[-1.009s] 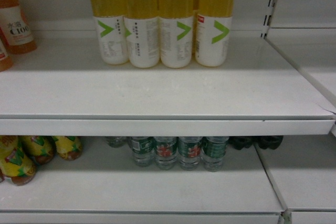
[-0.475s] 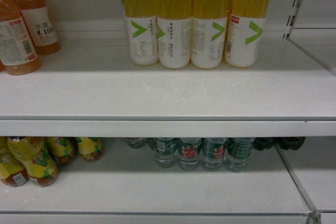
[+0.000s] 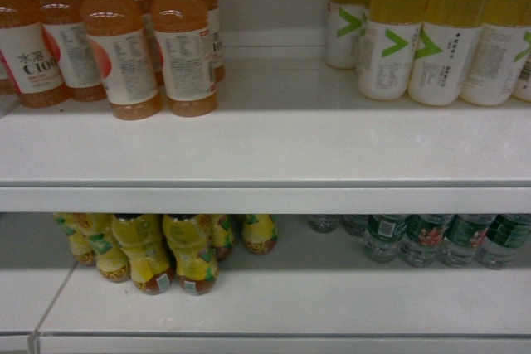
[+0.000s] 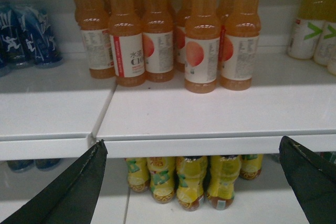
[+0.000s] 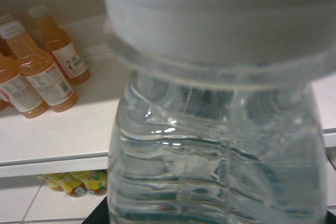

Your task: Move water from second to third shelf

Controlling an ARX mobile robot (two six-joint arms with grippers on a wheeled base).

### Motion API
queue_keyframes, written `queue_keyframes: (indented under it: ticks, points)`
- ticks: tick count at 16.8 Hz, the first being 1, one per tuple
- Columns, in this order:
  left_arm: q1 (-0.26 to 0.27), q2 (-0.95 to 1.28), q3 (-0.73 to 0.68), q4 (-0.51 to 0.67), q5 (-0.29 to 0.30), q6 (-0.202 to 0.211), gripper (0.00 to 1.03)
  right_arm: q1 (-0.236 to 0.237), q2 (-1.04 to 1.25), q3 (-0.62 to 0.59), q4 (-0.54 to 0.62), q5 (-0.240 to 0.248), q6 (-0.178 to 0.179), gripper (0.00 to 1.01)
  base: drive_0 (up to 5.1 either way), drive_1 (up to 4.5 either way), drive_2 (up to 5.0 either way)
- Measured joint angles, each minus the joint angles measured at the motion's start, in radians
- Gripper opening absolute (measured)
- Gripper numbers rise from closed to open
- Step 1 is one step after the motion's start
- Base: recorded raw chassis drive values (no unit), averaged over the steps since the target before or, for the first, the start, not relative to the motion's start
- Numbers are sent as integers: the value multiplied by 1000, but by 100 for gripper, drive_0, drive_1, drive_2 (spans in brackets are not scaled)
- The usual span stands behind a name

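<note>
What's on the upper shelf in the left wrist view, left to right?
Blue-labelled bottles → orange drink bottles with white labels → yellow drink bottles with green chevron labels. The shelf itself has a seam between the blue group and the orange group.

Water bottle [image 5: 215,145] close-up, white-capped

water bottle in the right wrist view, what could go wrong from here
The water bottle fills the right wrist view, so that camera sees little of the shelf; placement could be misjudged. The orange drink bottles and yellow drink bottles stand on that shelf, and a swing could knock them. How the right tool holds the bottle is not visible, so it might slip.
</note>
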Motion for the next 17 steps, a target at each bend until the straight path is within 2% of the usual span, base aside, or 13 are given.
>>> queue_keyframes:
  ticks: [17]
  points:
    - [0, 0, 0, -1, 1, 0, 98, 0, -5, 0, 1, 0, 0, 43, -497, 225, 261]
